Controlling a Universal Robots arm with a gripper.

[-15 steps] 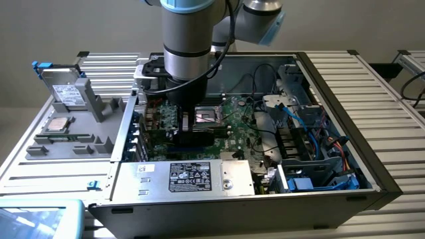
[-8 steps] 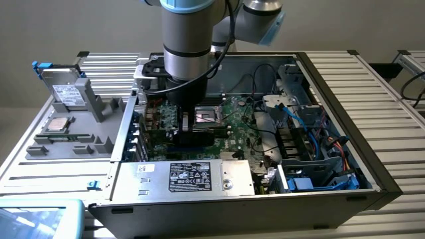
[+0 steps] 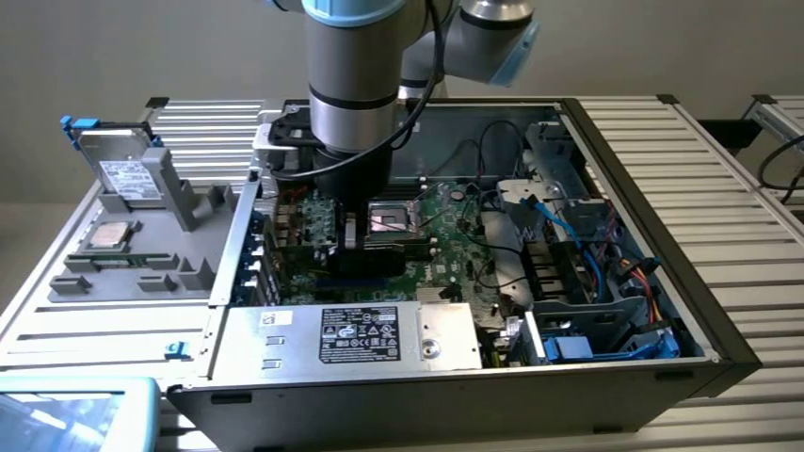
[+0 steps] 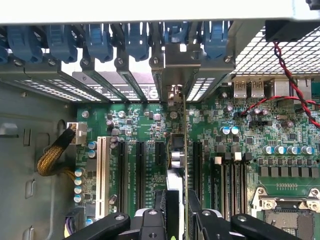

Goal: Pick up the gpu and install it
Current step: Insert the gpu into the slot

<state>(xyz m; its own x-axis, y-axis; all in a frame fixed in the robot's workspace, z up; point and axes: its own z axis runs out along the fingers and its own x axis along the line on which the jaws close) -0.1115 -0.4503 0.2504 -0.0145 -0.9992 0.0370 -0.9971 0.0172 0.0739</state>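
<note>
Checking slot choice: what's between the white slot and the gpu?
Wrist view: black expansion slots, side by side on the green motherboard, lie between the white slot and the gpu.

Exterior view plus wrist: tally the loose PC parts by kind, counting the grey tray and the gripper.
hard drive: 1
CPU: 1
memory stick: 1
gpu: 1, clamped in the gripper
Total: 4
</note>
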